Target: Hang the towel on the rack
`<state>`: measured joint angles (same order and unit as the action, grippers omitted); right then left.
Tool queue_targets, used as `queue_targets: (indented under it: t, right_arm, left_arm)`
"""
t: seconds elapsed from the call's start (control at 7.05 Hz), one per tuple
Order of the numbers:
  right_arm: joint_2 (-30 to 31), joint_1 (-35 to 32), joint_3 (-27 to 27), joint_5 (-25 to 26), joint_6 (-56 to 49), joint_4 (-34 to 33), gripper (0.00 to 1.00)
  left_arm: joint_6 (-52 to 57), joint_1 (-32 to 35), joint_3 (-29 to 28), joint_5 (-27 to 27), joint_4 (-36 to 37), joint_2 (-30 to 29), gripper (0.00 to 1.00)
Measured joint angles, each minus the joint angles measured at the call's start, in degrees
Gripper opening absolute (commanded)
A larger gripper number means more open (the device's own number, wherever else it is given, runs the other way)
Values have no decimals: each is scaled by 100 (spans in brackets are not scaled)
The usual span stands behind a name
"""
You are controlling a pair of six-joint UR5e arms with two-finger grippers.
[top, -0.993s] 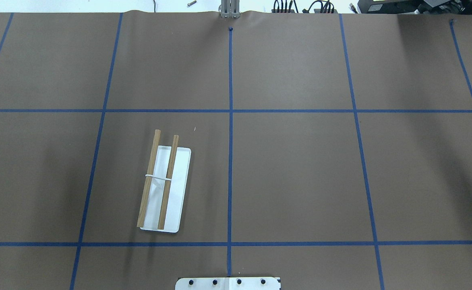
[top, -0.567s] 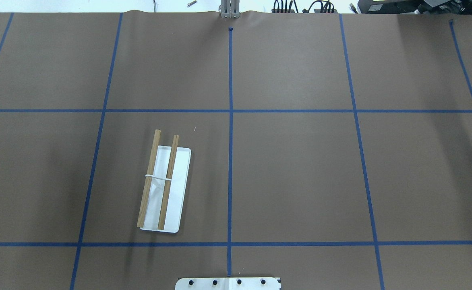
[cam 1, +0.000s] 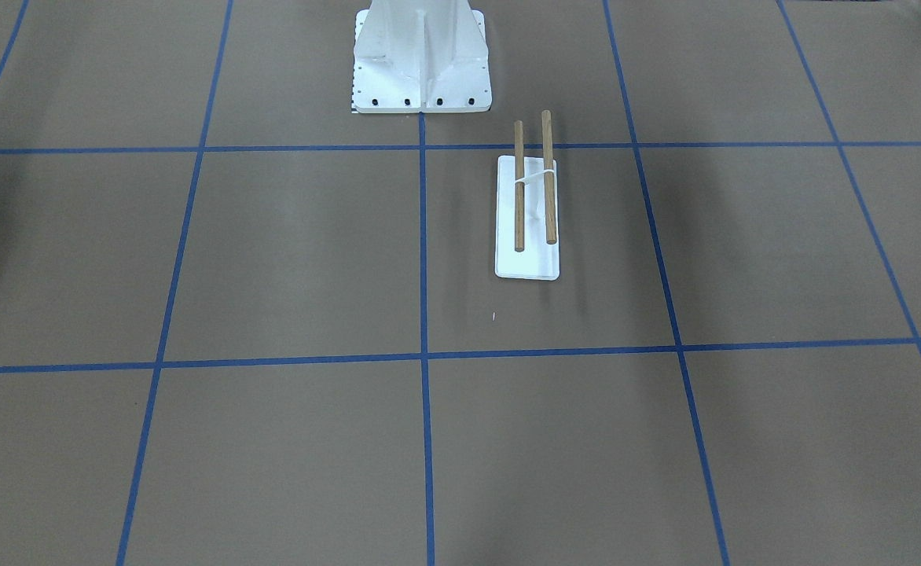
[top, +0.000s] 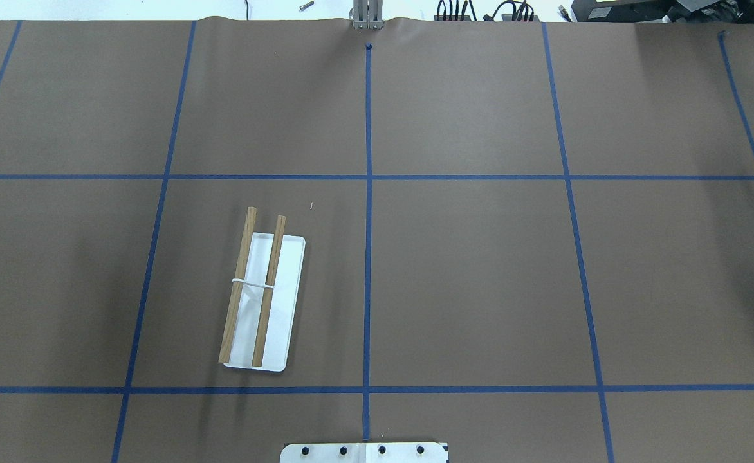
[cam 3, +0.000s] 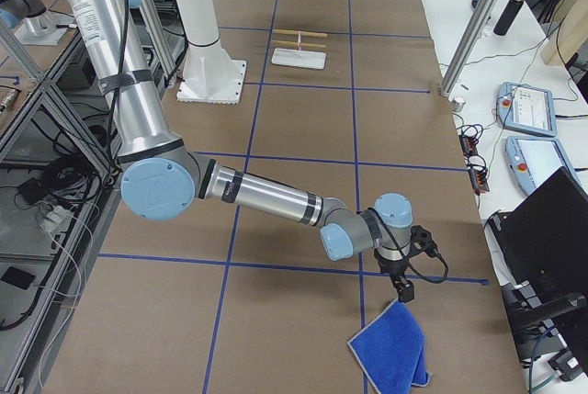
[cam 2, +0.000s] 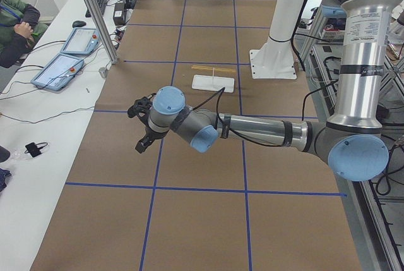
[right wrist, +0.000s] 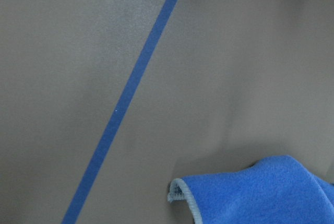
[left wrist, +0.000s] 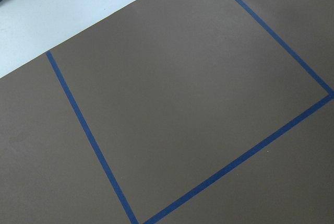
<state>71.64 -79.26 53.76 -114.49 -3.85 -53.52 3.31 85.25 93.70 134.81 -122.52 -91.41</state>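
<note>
2 brown dowels lie parallel over the white base of the rack (top: 287, 289), which stands left of centre in the lower half of the overhead view, on the brown table cover (top: 480, 276) with its blue tape lines. The towel (cam 3: 390, 348) lies rumpled on the cover at the bottom of the exterior right view, right of centre, well apart from the rack, which is small at the top of that view. The right gripper (cam 3: 404, 293) points down just above the towel's upper corner; its pincer is apart, but whether it touches, I cannot tell. The right wrist view shows the towel's curled grey-stitched corner at lower right. The left gripper (cam 2: 141, 146) hangs over a tape line, left of centre in the exterior left view; its pincer is apart too.
</note>
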Motion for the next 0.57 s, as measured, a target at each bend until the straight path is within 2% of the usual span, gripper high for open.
queue_targets:
  t: [0.28,0.43,0.57]
  right_arm:
    - [-206,126,-593,360,4,331,98]
    - [-342,165,-979,451,6,595,92]
    - [-439,196,-1249,507,7,762,81]
  left_arm:
    - [3,0,-28,-11,0,0,98]
    - [3,0,-43,-14,-2,0,98]
    - [5,0,-52,-15,-6,0,98]
